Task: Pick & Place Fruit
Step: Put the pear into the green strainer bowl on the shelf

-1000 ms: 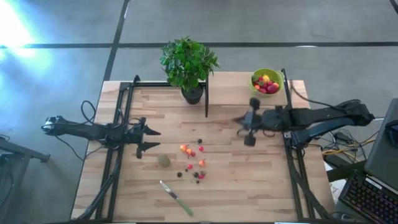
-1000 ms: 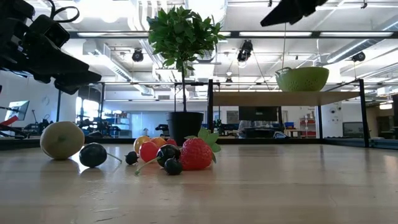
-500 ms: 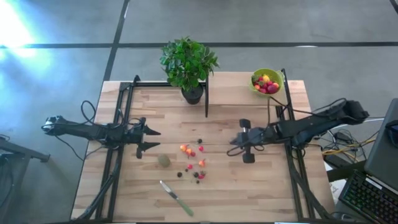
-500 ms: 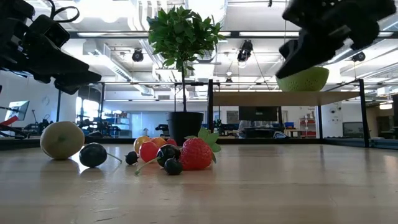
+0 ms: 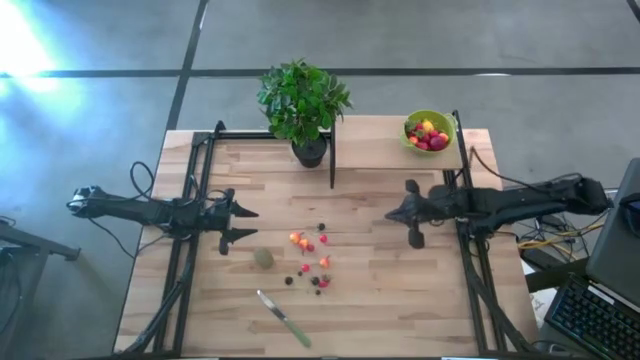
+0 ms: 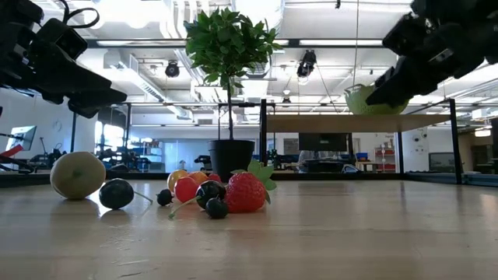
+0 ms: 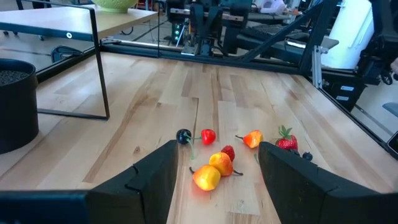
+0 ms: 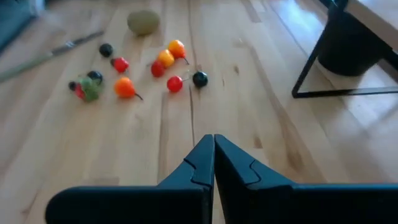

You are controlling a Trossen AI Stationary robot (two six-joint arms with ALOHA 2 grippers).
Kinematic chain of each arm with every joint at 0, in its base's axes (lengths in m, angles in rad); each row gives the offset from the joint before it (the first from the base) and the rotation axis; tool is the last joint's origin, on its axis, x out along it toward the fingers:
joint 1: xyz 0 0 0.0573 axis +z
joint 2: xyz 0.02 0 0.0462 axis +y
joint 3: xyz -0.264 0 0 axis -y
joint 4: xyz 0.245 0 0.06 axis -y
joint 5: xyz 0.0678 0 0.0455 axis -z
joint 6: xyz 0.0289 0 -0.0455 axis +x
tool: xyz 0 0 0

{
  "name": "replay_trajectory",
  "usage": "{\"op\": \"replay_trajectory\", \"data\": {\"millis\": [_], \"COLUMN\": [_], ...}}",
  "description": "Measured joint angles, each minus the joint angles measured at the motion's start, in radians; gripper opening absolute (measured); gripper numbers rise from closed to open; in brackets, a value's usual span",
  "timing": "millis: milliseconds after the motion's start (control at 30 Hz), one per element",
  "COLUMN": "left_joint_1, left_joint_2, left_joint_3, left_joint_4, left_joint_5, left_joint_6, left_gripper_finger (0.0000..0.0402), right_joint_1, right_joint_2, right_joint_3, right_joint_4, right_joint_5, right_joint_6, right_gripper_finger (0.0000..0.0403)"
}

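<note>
So the loose fruit (image 5: pixel 309 262) is sitting in a little scatter near the middle of the table (image 5: pixel 380 300): a few red and orange berries, some dark ones, and a strawberry (image 6: pixel 247 192) that looks huge in the low view. The dull-green kiwi ball (image 5: pixel 263 257) sits just off to the left of that cluster, apart from it, and a green-handled knife (image 5: pixel 283 318) lies closer to the front edge. More fruit is already piled in the lime-green bowl (image 5: pixel 428 131) up on the raised shelf at the back right corner, and there's a potted plant (image 5: pixel 303 104) at the back middle. My right gripper (image 5: pixel 414 214) is hovering over bare wood to the right of the scatter, well apart from it, fingers pinched fully together with nothing between them; you can see the two tips meeting in its wrist view. The left gripper (image 5: pixel 240 223) is parked at the left side of the table, just beside the kiwi ball's side of things, jaws spread fairly wide and empty, pointing toward the berries.
</note>
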Motion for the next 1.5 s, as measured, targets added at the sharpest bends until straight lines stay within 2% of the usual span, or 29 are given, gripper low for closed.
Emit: {"op": "replay_trajectory", "data": {"millis": [133,467,600,767,967,1500], "left_joint_1": [0.000,0.000,0.000,0.000,0.000,0.000], "left_joint_2": [0.000,0.000,0.000,0.000,0.000,0.000], "left_joint_3": [0.000,0.000,0.000,0.000,0.000,-0.004], "left_joint_4": [0.000,0.000,0.000,0.000,0.000,0.033], "left_joint_5": [0.000,0.000,0.000,0.000,0.000,-0.001], "left_joint_6": [0.000,0.000,0.000,0.000,0.000,-0.016], "left_gripper_finger": [0.0229,0.0229,0.0229,0.0229,0.0229,0.0229], "right_joint_1": [-0.050,-0.048,-0.048,-0.048,-0.048,-0.048], "right_joint_2": [-0.116,-0.417,-0.518,-0.617,-0.668,-0.668], "right_joint_3": [-0.075,-0.202,-0.212,-0.194,-0.182,-0.183], "right_joint_4": [0.064,0.047,-0.033,-0.145,-0.171,-0.170], "right_joint_5": [-0.118,-0.086,-0.039,-0.037,-0.036,-0.036], "right_joint_6": [-0.001,-0.007,-0.020,-0.020,-0.024,-0.021], "right_gripper_finger": [0.0008,0.0008,0.0008,0.0008,0.0008,0.0008]}}
